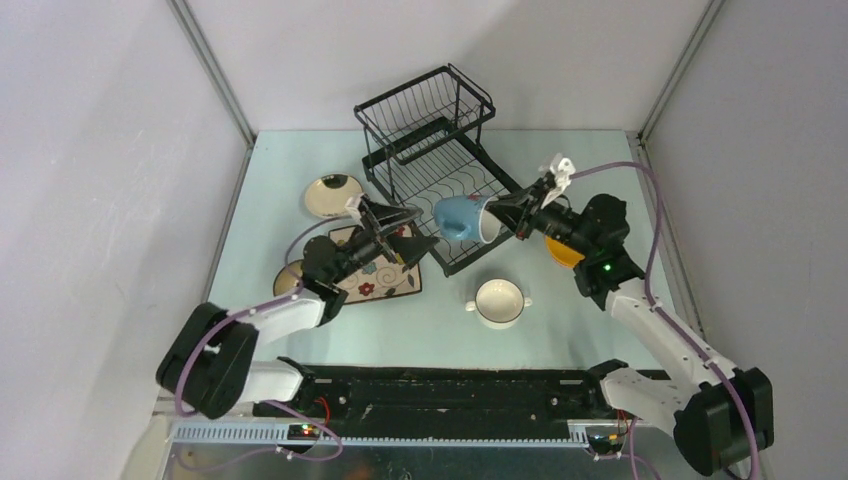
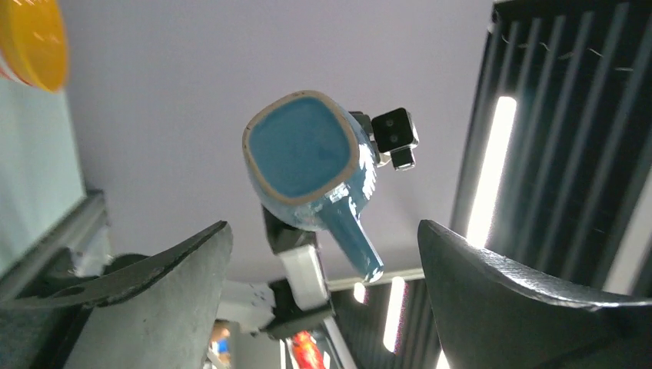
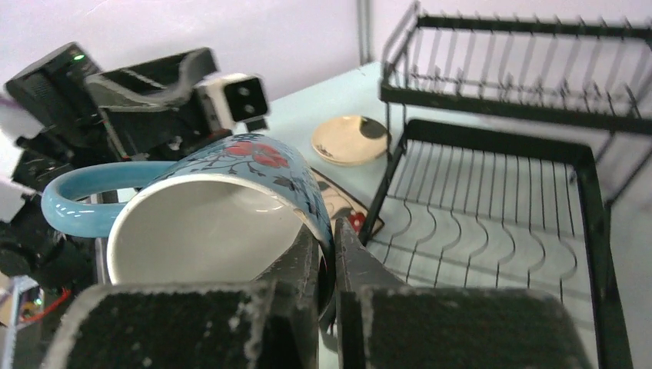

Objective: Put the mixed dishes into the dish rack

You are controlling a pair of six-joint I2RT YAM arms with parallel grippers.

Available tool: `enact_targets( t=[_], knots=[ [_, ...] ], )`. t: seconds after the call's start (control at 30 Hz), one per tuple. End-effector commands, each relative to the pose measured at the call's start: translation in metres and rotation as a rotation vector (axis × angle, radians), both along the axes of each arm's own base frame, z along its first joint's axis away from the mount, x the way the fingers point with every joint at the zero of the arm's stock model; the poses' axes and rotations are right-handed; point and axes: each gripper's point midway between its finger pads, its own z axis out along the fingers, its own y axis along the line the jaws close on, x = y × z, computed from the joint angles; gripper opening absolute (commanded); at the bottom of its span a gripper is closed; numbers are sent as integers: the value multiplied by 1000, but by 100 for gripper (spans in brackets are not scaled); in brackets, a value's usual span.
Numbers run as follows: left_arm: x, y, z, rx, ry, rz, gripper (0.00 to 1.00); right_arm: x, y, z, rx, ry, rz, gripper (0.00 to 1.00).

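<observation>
Pale green table (image 1: 560, 335) between grey walls, contents counted:
- Wire rack (image 1: 440, 165), 1: black, two tiers, far middle
- Blue mug (image 1: 462, 218), 1: on its side in the air over the rack's near corner, rim pinched by my right claw (image 1: 497, 211), clamped tight
- My left claw (image 1: 413, 228): spread wide, holding nothing, near the mug's base
- Square floral plate (image 1: 385, 272), 1: under my left claw
- Round plates, 2: round plate (image 1: 333, 195) left of the rack; second round plate (image 1: 288, 277) half hidden by my left arm
- Yellow bowl (image 1: 560, 253), 1: under my right arm
- White two-handled cup (image 1: 498, 302), 1: upright, nearer front
</observation>
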Motion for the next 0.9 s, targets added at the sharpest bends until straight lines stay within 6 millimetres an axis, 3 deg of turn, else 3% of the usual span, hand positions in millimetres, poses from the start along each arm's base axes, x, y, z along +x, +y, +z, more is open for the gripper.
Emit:
enact_targets(
  t=[0.0,0.33,0.53,0.67,0.77,0.83,0.87],
  knots=[
    [-32,-2,62,-264,-92,-164,92,-17,21,69,14,-461,77,0],
    [-40,-10,64,-267,-84,-189,81,3,33,51,-81,-554,84,0],
    [-44,-29,49,-201,-42,-251,59,-2,49,55,-79,-605,214,0],
    [-42,-32,42,-187,-37,-253,36,1,54,52,-83,-608,221,0],
    [-43,-34,41,-186,-40,-262,25,3,55,50,-91,-605,217,0],
    [-43,-35,39,-172,-42,-262,25,5,54,50,-90,-609,210,0],
    [-43,-36,40,-167,-44,-263,35,6,53,51,-89,-607,206,0]
  ],
)
